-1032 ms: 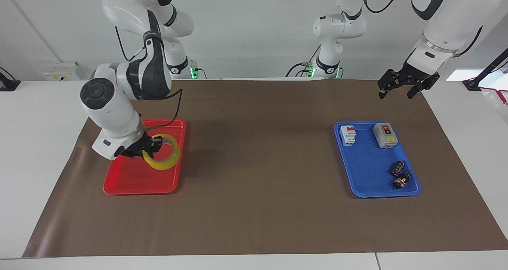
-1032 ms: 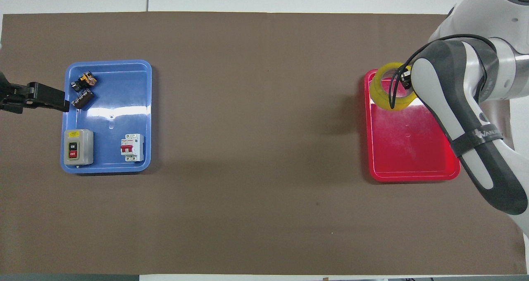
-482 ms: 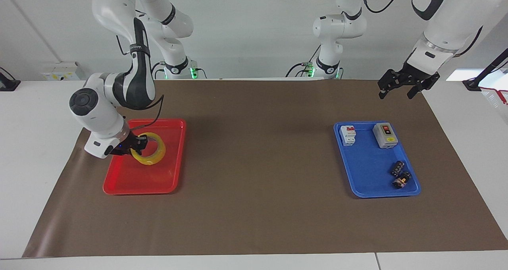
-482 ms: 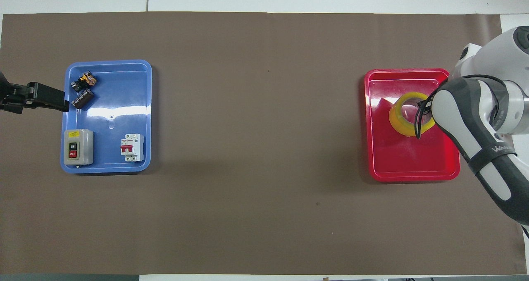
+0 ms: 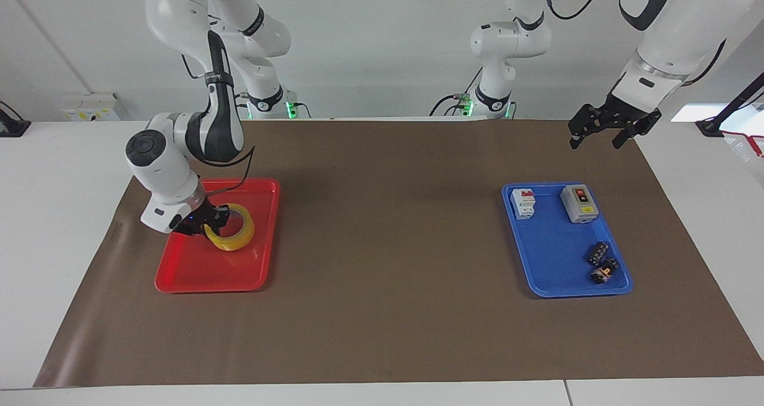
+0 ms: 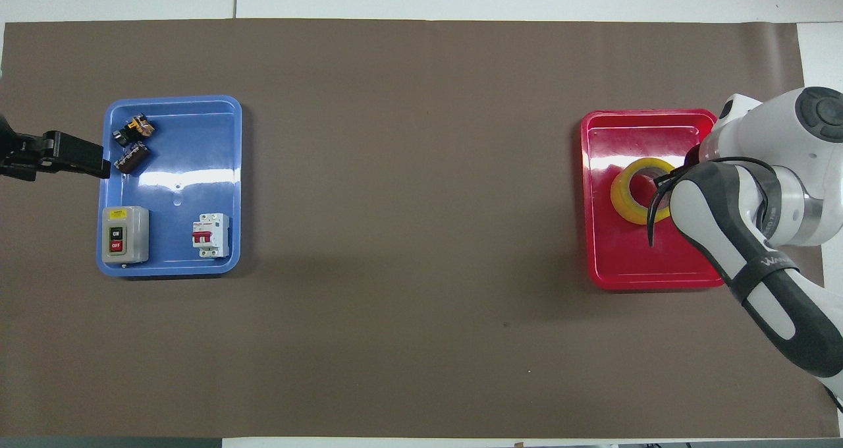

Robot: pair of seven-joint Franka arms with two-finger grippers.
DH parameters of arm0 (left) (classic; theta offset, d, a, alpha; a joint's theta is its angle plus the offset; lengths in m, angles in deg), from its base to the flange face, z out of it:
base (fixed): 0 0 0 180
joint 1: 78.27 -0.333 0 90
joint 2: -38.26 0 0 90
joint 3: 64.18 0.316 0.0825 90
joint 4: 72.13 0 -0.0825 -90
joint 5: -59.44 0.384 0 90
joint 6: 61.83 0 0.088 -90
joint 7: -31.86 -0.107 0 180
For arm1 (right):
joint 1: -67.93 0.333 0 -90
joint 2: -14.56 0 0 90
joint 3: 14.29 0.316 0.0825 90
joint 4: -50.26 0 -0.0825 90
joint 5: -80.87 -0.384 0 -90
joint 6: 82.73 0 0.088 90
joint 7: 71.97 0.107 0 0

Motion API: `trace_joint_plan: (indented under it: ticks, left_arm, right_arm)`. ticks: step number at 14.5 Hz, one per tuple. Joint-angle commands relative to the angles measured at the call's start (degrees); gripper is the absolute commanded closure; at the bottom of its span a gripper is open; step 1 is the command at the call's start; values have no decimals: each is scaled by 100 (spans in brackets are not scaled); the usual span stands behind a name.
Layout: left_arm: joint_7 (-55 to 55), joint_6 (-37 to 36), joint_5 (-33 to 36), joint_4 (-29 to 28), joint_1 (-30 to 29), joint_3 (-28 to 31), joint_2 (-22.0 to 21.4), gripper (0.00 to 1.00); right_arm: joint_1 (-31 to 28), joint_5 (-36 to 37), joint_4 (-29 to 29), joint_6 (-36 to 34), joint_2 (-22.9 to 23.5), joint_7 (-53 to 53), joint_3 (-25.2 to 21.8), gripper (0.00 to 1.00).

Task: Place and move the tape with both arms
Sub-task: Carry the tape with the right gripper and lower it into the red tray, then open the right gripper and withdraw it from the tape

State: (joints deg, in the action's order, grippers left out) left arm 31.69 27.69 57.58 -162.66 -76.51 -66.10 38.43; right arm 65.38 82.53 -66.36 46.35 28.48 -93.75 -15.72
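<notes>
The tape (image 5: 235,234), a yellow ring with a pale core, lies almost flat in the red tray (image 5: 197,274) at the right arm's end of the table. My right gripper (image 5: 210,222) is shut on the ring's rim, low in the tray. In the overhead view the tape (image 6: 627,196) shows near the tray's middle, and the right arm covers the gripper and part of the ring. My left gripper (image 5: 597,137) is open and empty, held in the air beside the blue tray (image 5: 549,274), where the left arm waits.
The blue tray (image 6: 224,171) at the left arm's end holds a grey on/off switch box (image 6: 124,234), a white circuit breaker (image 6: 211,235) and two small dark parts (image 6: 132,146). A brown mat (image 5: 388,245) covers the table between the trays.
My right gripper has carried the tape from over the red tray's farther edge to its middle and lowered it. The ring has gone from tilted to almost flat. The left arm has not moved.
</notes>
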Motion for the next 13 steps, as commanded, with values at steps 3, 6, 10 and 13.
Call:
trace_joint_plan:
  ticks: [3, 6, 10, 13]
  left_arm:
    - [-62, 119, 89, -202, -44, -10, -150, 0]
    - [-62, 119, 89, -202, -44, -10, -158, 0]
    - [-62, 119, 89, -202, -44, -10, -158, 0]
    - [-62, 119, 89, -202, -44, -10, -158, 0]
  right_arm:
    - [-87, 71, -309, 214, -232, -54, 63, 10]
    - [-79, 80, -196, 162, -214, -80, 63, 0]
    - [-8, 88, 366, -67, -293, 609, 63, 0]
    - [325, 299, 682, -364, -337, 1815, 63, 0]
